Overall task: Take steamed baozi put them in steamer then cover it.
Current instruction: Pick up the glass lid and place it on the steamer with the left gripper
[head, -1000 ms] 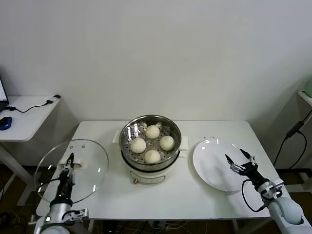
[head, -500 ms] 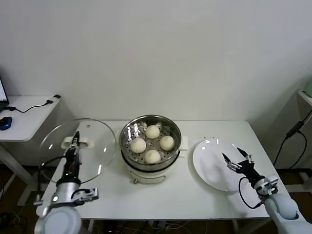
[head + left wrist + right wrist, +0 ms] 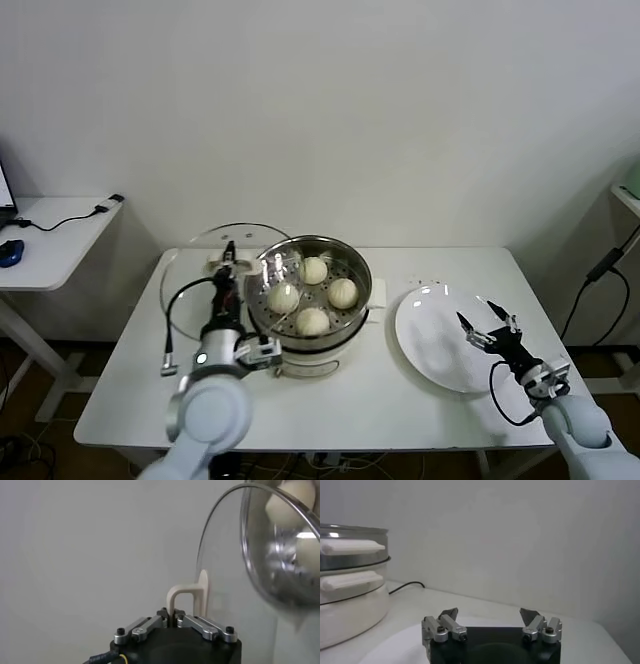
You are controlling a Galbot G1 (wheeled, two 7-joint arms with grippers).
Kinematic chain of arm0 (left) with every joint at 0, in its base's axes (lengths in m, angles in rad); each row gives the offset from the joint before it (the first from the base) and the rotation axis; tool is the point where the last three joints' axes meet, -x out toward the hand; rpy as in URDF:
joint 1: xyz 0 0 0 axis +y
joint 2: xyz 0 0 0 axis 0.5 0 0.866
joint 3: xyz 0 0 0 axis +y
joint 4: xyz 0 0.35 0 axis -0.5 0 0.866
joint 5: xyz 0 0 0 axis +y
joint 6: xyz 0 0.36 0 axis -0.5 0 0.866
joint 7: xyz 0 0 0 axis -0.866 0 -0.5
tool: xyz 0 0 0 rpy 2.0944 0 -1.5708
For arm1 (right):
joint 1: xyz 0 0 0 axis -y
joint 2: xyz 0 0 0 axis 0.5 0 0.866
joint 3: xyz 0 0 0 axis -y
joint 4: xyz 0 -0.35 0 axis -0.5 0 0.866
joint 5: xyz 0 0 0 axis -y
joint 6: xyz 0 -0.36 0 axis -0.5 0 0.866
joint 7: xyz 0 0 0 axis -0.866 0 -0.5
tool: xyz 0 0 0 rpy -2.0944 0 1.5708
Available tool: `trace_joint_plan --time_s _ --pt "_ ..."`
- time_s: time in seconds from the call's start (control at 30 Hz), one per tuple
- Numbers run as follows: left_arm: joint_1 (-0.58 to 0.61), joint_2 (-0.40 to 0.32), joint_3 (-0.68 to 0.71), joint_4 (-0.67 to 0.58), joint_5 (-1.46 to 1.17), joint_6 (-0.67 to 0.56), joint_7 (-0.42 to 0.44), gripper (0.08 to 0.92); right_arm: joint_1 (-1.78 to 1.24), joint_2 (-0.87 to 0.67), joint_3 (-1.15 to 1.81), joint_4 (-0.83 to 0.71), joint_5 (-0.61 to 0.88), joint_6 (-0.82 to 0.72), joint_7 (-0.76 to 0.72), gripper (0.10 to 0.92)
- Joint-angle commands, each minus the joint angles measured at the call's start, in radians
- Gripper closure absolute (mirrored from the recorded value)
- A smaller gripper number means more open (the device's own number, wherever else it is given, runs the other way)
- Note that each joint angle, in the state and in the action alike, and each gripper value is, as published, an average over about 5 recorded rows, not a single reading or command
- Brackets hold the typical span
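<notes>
Several cream-white baozi (image 3: pixel 313 321) lie in the shiny steel steamer (image 3: pixel 352 311) at the table's middle. My left gripper (image 3: pixel 228 262) is shut on the white handle (image 3: pixel 186 596) of the clear glass lid (image 3: pixel 205 258). It holds the lid upright and tilted just left of the steamer, its edge over the steamer's left rim. The lid (image 3: pixel 225 545) takes up the right side of the left wrist view, with baozi (image 3: pixel 295 502) seen through it. My right gripper (image 3: pixel 489 331) is open and empty over the white plate (image 3: pixel 430 345). The steamer's side (image 3: pixel 350 587) shows in the right wrist view.
The white table (image 3: pixel 380 405) ends close in front of both arms. A side desk (image 3: pixel 50 240) with a cable and a blue mouse stands at the far left. A black cable (image 3: pixel 600 270) hangs at the right.
My left arm has carried the glass lid rightward and away from me, from the table's left edge to the steamer's left rim. The right gripper has barely shifted over the plate.
</notes>
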Motion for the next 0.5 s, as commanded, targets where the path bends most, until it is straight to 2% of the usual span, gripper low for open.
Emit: trace_joint_plan --time_s 0.03,0.3,0.5 --pt "-0.155 -0.200 0.175 0.156 0.069 0.058 0.024 0.856 -0.012 -0.002 0.028 -0.006 -0.002 0.005 -0.002 0.203" --pt "-0.157 -0.277 0.204 0.284 0.081 0.050 -0.041 0.856 -0.032 -0.002 0.060 -0.006 -0.004 0.012 -0.009 0.203" --pt "-0.168 -0.283 0.206 0.357 0.082 0.034 -0.087 0.856 -0.044 -0.002 0.080 -0.014 -0.005 0.020 -0.018 0.203"
